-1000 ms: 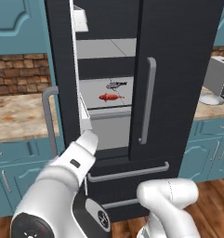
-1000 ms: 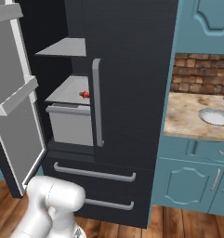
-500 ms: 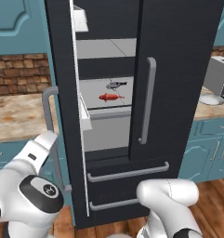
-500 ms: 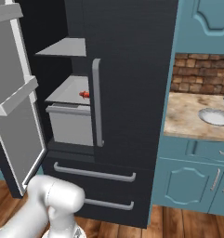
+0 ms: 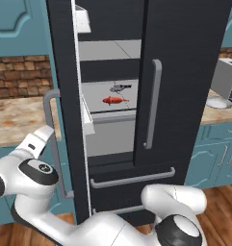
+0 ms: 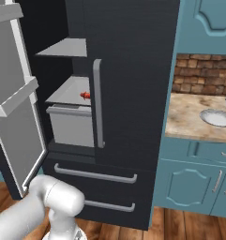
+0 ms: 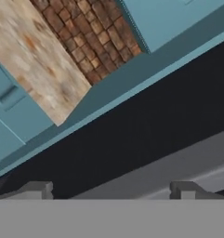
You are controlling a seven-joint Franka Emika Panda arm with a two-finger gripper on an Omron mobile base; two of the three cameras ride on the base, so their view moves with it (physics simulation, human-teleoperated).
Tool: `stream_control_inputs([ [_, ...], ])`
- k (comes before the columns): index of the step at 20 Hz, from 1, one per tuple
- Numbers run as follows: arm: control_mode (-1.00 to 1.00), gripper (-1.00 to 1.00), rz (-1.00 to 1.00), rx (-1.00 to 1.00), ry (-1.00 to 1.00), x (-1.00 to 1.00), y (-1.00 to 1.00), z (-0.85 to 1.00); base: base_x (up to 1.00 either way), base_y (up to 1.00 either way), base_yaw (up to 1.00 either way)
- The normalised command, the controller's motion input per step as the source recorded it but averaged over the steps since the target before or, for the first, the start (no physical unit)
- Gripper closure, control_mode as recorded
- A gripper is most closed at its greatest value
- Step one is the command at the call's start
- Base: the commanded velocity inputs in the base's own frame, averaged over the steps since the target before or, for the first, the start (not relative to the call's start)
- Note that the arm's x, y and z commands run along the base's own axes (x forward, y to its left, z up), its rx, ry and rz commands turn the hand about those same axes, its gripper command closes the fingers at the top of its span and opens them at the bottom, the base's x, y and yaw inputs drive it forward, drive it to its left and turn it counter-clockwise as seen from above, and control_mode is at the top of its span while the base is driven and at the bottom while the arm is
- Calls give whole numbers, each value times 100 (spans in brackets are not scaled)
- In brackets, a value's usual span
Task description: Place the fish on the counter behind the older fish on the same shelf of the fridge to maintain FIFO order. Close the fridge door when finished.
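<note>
The tool point(image 7: 111, 189) is standing spread and empty beside the black fridge door point(image 5: 64, 96), near its handle. The grey fish point(image 5: 120, 88) is lying behind the red-orange fish point(image 5: 113, 100) on the fridge shelf point(image 5: 100, 106).

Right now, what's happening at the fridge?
Both fish already lie on the shelf in the fridge: the grey fish sits behind the red fish. The door stands open. The arm is off to the left beside the door's outer face, near its handle, and its gripper is open and empty, facing the door's dark panel. Closing the door is what's left.
</note>
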Motion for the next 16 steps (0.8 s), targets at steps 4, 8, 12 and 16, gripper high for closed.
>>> stream_control_inputs([
  [4,-100,-100,-2,0,3,60,-10,-8,0,0,0],
  [8,-100,-100,-3,0,0,25,-52,0,0,0,0],
  [12,-100,-100,-1,0,0,43,-83,0,0,0,0],
  [16,-100,-100,0,0,0,42,-100,0,0,0,0],
])
